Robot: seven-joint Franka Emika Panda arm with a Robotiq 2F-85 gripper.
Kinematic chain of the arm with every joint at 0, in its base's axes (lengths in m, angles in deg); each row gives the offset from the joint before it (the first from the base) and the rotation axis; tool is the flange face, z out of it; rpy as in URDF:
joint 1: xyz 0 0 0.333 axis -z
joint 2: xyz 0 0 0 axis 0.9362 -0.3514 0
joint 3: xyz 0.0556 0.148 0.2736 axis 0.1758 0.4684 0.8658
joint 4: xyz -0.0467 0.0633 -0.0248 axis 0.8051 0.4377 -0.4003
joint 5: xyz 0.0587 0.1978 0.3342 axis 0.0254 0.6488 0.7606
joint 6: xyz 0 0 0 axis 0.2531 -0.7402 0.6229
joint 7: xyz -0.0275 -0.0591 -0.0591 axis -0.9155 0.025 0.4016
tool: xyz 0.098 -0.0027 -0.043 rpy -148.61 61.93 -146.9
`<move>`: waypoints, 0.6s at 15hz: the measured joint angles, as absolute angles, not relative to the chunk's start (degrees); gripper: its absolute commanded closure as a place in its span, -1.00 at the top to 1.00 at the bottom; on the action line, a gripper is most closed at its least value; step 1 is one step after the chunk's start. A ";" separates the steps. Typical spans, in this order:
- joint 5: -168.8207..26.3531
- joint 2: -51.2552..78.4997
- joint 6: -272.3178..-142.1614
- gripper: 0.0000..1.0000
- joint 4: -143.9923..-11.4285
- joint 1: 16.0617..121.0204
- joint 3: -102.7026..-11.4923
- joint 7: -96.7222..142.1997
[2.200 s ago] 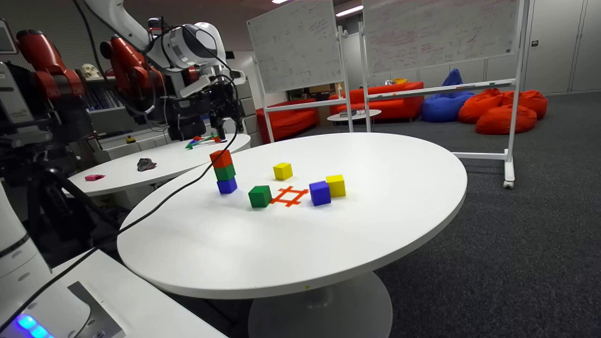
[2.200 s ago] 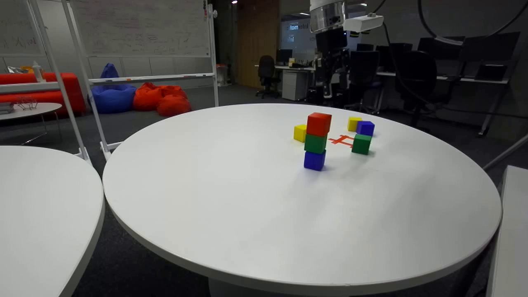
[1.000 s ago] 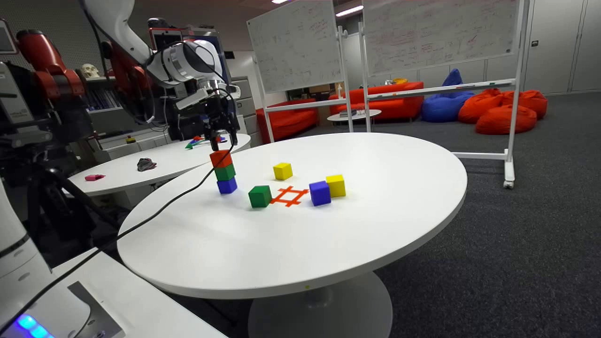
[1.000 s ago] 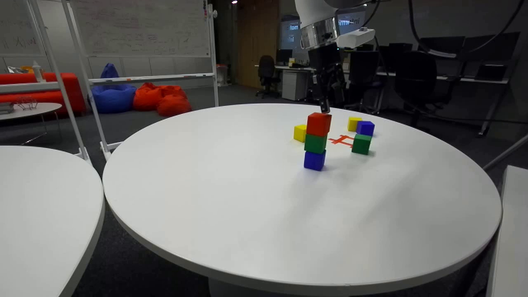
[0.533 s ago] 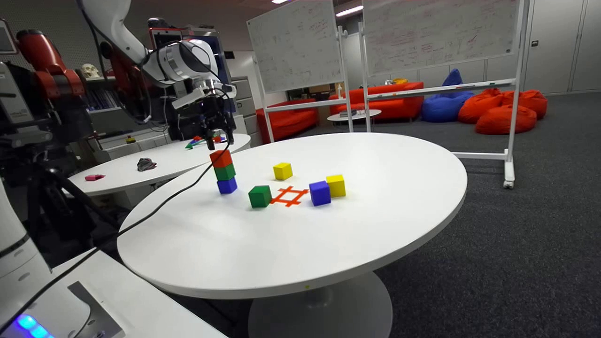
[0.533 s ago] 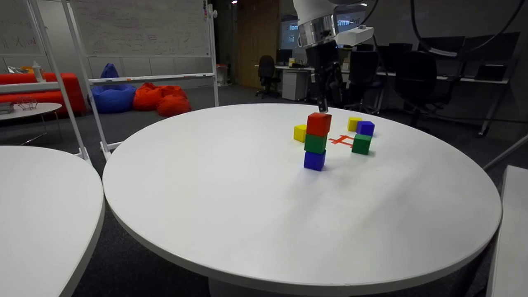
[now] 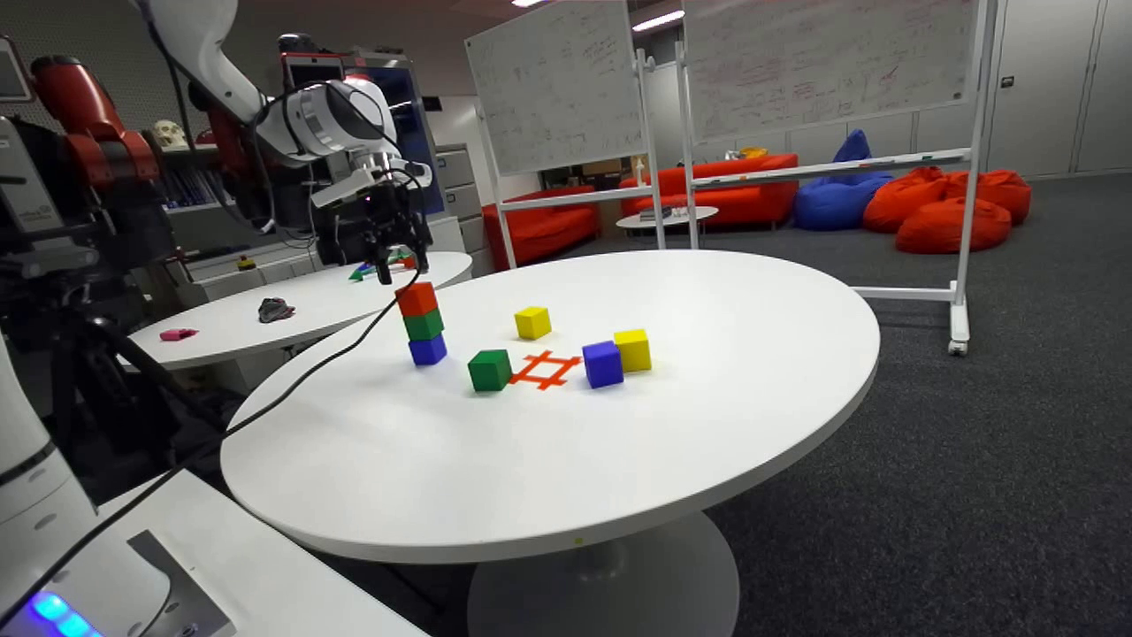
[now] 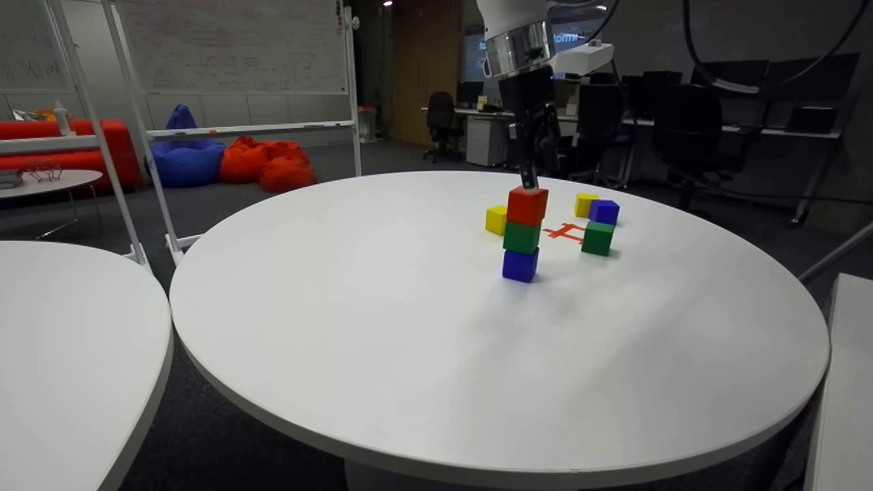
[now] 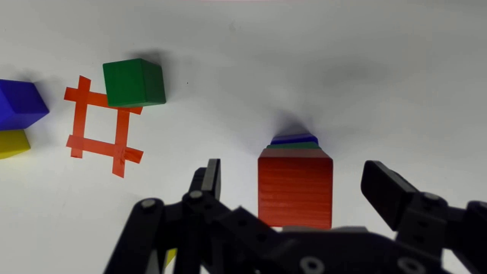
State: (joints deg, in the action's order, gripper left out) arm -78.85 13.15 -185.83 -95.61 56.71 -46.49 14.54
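"What do we see changed?"
"Our gripper (image 9: pixel 292 176) hangs lower than before, jaws spread wide, near the red cube (image 9: pixel 295 192)."
"Where's that cube?"
"Unmoved: atop the green cube (image 8: pixel 522 237) and blue cube (image 8: pixel 520 266) on our round white table (image 8: pixel 409 327)."

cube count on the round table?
7: red cube atop green cube atop blue cube; loose green cube at the tape outline; loose blue cube beside yellow cube; second yellow cube standing alone.

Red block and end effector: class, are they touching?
Apart. In the wrist view, white tabletop shows between the red block and both fingers of the end effector.
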 measured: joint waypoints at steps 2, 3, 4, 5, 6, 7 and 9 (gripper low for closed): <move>-78.87 13.15 -185.83 1.00 -95.61 56.40 -46.26 14.54; -78.89 13.15 -185.83 1.00 -95.61 56.29 -46.25 14.54; -78.97 13.15 -185.83 1.00 -95.61 56.23 -46.25 14.52; -79.19 13.15 -185.83 1.00 -95.61 56.19 -46.25 14.49; -79.38 13.15 -185.83 1.00 -95.61 56.16 -46.25 14.48; -79.44 13.15 -185.83 1.00 -95.61 56.12 -46.25 14.48; -79.40 13.08 -185.83 1.00 -95.58 56.09 -46.25 14.48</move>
